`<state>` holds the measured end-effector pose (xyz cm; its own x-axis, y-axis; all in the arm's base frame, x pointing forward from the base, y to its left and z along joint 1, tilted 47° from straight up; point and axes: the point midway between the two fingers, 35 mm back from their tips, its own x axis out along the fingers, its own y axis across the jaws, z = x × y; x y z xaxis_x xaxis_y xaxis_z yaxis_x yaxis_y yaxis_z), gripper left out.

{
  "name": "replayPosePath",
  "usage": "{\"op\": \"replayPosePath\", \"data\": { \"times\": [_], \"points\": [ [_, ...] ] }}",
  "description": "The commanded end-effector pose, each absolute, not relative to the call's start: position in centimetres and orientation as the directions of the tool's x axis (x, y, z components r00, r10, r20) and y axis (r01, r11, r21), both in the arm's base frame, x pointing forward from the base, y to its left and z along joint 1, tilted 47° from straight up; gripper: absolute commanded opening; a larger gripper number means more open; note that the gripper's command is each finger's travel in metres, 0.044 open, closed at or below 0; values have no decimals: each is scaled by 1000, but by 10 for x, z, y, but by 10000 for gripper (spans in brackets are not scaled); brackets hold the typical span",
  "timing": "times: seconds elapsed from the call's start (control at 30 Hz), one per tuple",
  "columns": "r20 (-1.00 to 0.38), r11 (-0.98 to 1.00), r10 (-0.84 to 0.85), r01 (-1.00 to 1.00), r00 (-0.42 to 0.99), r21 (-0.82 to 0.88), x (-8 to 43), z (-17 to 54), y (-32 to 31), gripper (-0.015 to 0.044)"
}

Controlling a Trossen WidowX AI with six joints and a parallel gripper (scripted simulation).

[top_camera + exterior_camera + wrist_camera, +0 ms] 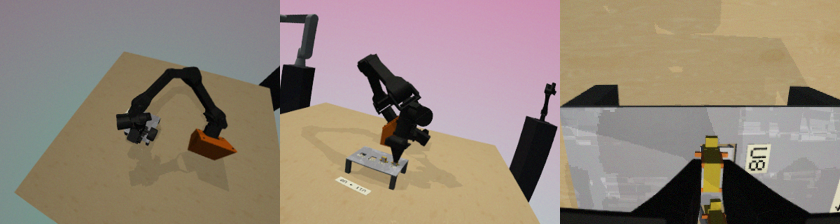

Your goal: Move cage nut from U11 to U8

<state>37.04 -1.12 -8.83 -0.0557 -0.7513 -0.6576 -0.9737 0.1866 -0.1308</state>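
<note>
The pincer (143, 133) (396, 162) (711, 167) stood narrow, its fingers shut on a yellow cage nut (395, 164) (712, 176). The nut was directly between the fingertips, at the hole beside the U8 label (758, 158); part of the hole's edge showed just to the right of the nut in the wrist view. Orange bits stuck out on both sides of the nut there, but whether it was clipped in square, or its wings were open under the plate, could not be told

The pincer pointed down at one end of the grey rail plate (154, 120) (376, 166) (650, 145), which stood on dark legs on the wooden table (87, 147) (322, 196) (610, 50). The other nut (383, 159) (715, 206) sat near the pincer, in the next place along the plate, apart from the held nut in the exterior view. Farther from the pincer along the same row were two openings, a nearer one (372, 158) and a farther one (362, 154)

A pale card (353, 186) lay on the table, off to one side of the plate and well apart from the pincer. The black arm (154, 89) (392, 80) arched from the pincer back to the orange base (210, 146) (388, 132)
</note>
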Motion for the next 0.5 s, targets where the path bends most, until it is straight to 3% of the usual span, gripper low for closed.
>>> {"op": "replayPosePath", "data": {
  "times": [0.0, 0.47],
  "points": [
    [-658, 186, -751, -973, -52, -135, 370, -89, -11, 26],
    [-655, 169, -755, -974, -30, -150, 368, -89, -11, 26]
  ]
}}
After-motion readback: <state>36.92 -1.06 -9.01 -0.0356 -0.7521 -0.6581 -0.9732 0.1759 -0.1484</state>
